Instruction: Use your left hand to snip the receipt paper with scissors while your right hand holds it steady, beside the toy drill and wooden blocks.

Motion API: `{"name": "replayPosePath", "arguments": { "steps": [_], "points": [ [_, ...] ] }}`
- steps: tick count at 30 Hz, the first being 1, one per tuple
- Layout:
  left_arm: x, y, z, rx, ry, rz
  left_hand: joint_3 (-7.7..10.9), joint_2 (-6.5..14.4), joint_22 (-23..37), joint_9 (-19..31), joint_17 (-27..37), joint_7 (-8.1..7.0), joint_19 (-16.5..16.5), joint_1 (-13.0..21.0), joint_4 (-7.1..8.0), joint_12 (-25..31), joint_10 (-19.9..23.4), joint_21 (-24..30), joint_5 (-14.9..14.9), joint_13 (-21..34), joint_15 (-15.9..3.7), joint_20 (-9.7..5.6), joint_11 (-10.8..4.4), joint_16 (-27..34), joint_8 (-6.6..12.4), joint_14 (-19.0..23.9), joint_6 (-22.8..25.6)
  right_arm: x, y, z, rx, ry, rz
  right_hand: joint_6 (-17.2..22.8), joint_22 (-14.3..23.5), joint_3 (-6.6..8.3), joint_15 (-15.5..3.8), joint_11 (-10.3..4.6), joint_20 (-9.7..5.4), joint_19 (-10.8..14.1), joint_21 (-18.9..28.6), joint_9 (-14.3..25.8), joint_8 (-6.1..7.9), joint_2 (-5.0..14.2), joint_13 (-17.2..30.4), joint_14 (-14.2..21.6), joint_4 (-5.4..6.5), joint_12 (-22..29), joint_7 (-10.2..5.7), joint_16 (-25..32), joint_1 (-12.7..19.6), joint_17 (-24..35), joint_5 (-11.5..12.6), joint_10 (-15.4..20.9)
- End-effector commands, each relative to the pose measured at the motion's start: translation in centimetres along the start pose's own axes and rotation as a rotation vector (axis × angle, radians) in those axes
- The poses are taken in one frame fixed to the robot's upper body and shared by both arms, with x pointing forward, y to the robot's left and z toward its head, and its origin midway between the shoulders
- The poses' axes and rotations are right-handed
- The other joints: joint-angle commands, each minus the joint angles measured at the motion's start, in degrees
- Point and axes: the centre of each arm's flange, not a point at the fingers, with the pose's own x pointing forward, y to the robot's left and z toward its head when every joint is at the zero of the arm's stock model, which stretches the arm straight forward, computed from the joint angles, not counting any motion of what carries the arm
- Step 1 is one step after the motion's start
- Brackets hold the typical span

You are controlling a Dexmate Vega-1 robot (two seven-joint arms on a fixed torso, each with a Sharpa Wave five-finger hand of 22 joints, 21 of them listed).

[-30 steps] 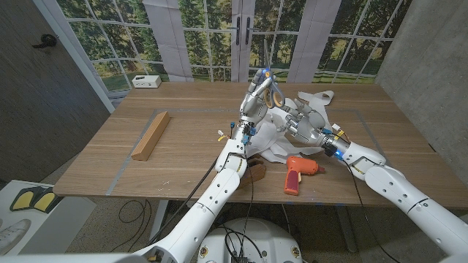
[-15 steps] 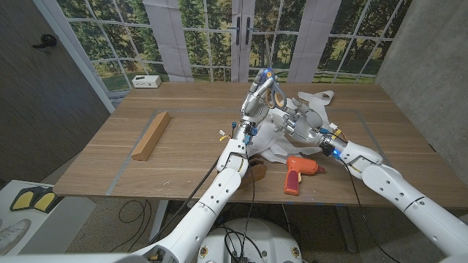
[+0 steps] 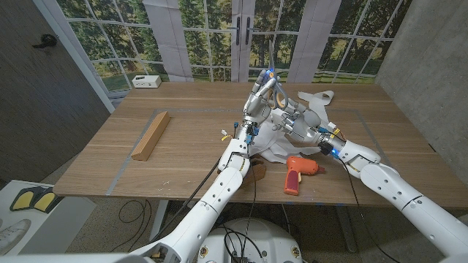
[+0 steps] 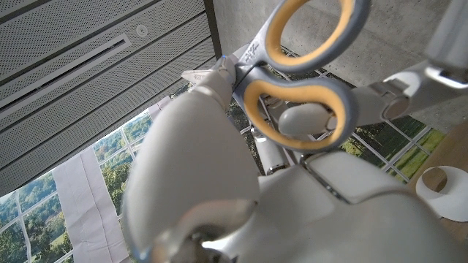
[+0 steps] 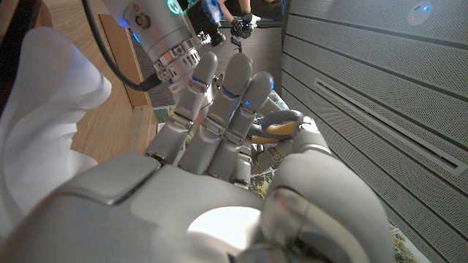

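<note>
The left hand [image 3: 257,102] is raised over the table's middle, gripping the scissors [image 3: 271,86] around the pivot, with their orange-and-grey handles free. Just beside it, the right hand [image 3: 298,120] reaches in with fingers extended toward the scissors; whether it holds anything I cannot tell. White receipt paper [image 3: 313,98] lies crumpled beneath both hands. The orange toy drill [image 3: 297,172] sits near the front edge, and a wooden block [image 3: 151,134] lies well apart to the left. The wooden table [image 3: 190,146] faces windows with trees outside.
</note>
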Motion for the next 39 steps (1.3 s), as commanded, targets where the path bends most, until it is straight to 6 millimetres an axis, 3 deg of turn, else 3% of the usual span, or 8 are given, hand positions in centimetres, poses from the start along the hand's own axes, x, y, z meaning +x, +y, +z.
{"name": "replayPosePath", "arguments": {
  "steps": [1, 6, 13, 18, 23, 30, 36, 39],
  "points": [
    [0.2, -0.1, -0.3, 0.019, 0.005, -0.003, -0.1, 0.02, 0.28, 0.06, 0.27, -0.38, 0.56, 0.48, 0.13, 0.43, 0.21, -0.1, 0.35, 0.04, -9.9, -7.92, -0.17, 0.13, 0.36, 5.12, 0.24, 0.2, -0.1, 0.0, 0.007, -0.02, -0.013, 0.61, 0.37, 0.94, 0.06, -0.39, -0.32, -0.73, -0.16, 0.14, 0.27, 1.02, 0.61, -0.86, -0.35, 0.64, -0.83, 0.49, 0.94, 0.74, 0.06, -0.76],
    [0.2, -0.1, -0.5, 0.016, 0.012, -0.005, -0.09, 0.05, 0.29, -0.01, 0.25, -0.3, 0.56, 0.49, 0.13, 0.48, 0.18, -0.1, 0.35, 0.13, -9.9, -7.9, -0.26, 0.08, 0.3, 5.08, 0.18, 0.3, -0.2, 0.0, 0.005, -0.013, -0.001, 2.4, 0.49, 1.88, -0.04, -1.14, -1.56, -0.91, 0.07, 0.22, 0.78, 2.29, 0.21, -0.91, -0.41, 0.67, -1.81, 0.44, 2.0, 0.66, 0.02, -0.37],
    [0.4, -0.1, -0.6, 0.026, 0.012, -0.008, -0.11, 0.04, 0.29, 0.05, 0.28, -0.36, 0.57, 0.48, 0.14, 0.47, 0.18, -0.1, 0.35, 0.1, -9.96, -7.87, -0.18, 0.1, 0.36, 5.13, 0.25, 0.4, -0.4, 0.1, -0.001, -0.009, 0.002, 3.88, 0.63, 2.62, -0.03, -1.59, -1.97, -1.49, 0.22, 0.28, 0.96, 3.4, 0.87, -0.84, 0.49, 1.0, -2.41, 0.67, 1.77, 1.47, 0.03, -0.9],
    [0.4, -0.1, -0.4, 0.047, 0.007, -0.008, -0.14, 0.01, 0.27, -0.01, 0.32, -0.3, 0.61, 0.5, 0.12, 0.47, 0.27, -0.14, 0.34, 0.04, -9.94, -7.89, -0.15, 0.12, 0.34, 5.11, 0.29, 0.6, -0.4, 0.1, -0.002, -0.014, 0.014, 5.4, 0.82, 4.48, -0.1, -1.84, -2.95, -2.02, 0.56, 0.32, 1.0, 4.19, 1.01, -0.85, 0.39, 1.23, -3.26, 0.73, 3.4, 2.03, 0.27, -0.99],
    [0.4, -0.2, -0.3, 0.097, -0.007, -0.012, -0.16, 0.01, 0.28, -0.01, 0.33, -0.4, 0.58, 0.46, 0.15, 0.47, 0.26, -0.14, 0.34, 0.02, -9.91, -7.88, -0.31, 0.12, 0.38, 5.14, 0.37, 0.7, -0.3, 0.2, -0.002, -0.014, 0.019, 6.38, 0.89, 5.12, -0.21, -2.02, -3.34, -2.01, 0.92, 0.37, 1.06, 3.48, 0.32, -0.88, 0.04, 1.14, -3.53, 0.89, 4.22, 2.59, 0.28, -0.4],
    [0.4, -0.4, -0.4, 0.168, -0.019, -0.036, -0.14, 0.06, 0.24, -0.1, 0.36, -0.22, 0.58, 0.5, 0.14, 0.43, 0.27, -0.23, 0.34, -0.05, -9.88, -7.91, -0.16, 0.13, 0.45, 5.13, 0.69, 1.0, 0.2, 0.3, -0.01, -0.007, 0.048, 8.16, 0.97, 4.43, -0.19, -2.55, -3.56, -1.55, 1.83, 0.3, 0.95, -0.27, 0.23, -0.11, -1.99, 1.71, -3.5, 1.67, 7.17, 2.61, 0.03, 0.47],
    [0.4, -0.8, -0.2, 0.225, -0.034, -0.054, -0.15, 0.01, 0.22, -0.24, 0.42, -0.13, 0.58, 0.55, 0.09, 0.55, 0.17, -0.32, 0.32, 0.19, -9.89, -7.93, -0.25, 0.16, 0.48, 5.13, 0.98, 1.2, 0.5, 0.1, -0.005, 0.004, 0.054, 7.4, 1.01, 4.11, -0.15, -2.56, -3.62, -2.52, 2.12, 0.37, 0.23, -2.42, 2.07, -0.77, -2.16, 2.63, -3.62, 2.84, 9.75, 4.93, 0.06, -0.74],
    [0.4, -1.1, 0.1, 0.28, -0.052, -0.061, -0.11, 0.07, 0.21, -0.3, 0.42, -0.17, 0.58, 0.59, 0.09, 0.57, 0.27, -0.37, 0.32, 0.15, -9.85, -7.92, -0.32, 0.15, 0.46, 5.11, 1.03, 1.3, 0.5, 0.1, -0.011, 0.009, 0.055, 7.27, 1.0, 3.8, -0.05, -2.59, -3.48, -2.65, 2.36, 0.41, 0.12, -2.54, 2.64, -1.68, -1.62, 2.66, -3.75, 1.98, 10.33, 3.87, 0.02, -1.89]
  ]
}}
